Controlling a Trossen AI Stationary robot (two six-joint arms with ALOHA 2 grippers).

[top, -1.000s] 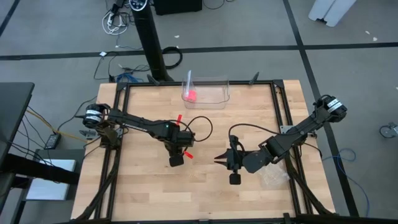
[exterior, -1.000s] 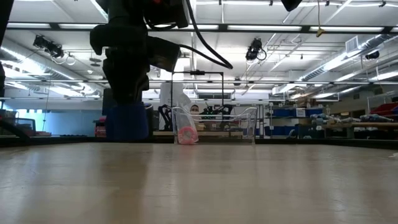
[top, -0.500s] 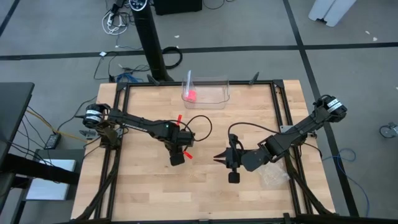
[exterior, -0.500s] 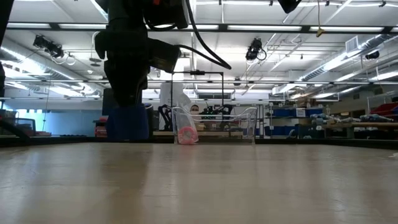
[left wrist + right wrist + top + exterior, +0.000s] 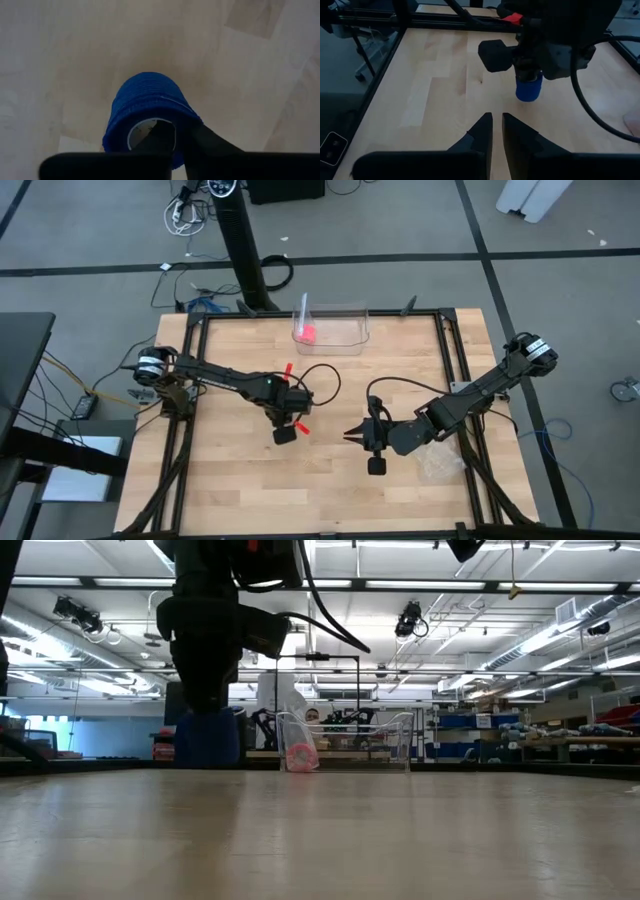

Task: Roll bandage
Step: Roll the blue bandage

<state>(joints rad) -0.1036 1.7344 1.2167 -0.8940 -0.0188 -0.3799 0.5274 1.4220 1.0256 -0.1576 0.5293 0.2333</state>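
Two arms are seen over the wooden table [image 5: 230, 480]. The bandage [image 5: 147, 112], already wound into a small blue cylinder, is held by the left gripper [image 5: 285, 435] near the middle of the table, a little toward nine o'clock in the high view. One dark finger is pushed into the hollow core and the other lies on the outside wall, so the roll is pinched through its wall; probably it is held this way so that it keeps its form and does not unwind. In the low view the roll [image 5: 207, 737] is seen standing on the table or just above it; which of the two cannot be told.

The right gripper [image 5: 497, 131] waits toward three o'clock, pointing at the roll, with its fingers nearly together and nothing between them.

A clear plastic box [image 5: 338, 330] with a small pink object [image 5: 307, 333] stands at twelve o'clock, well apart from both arms.
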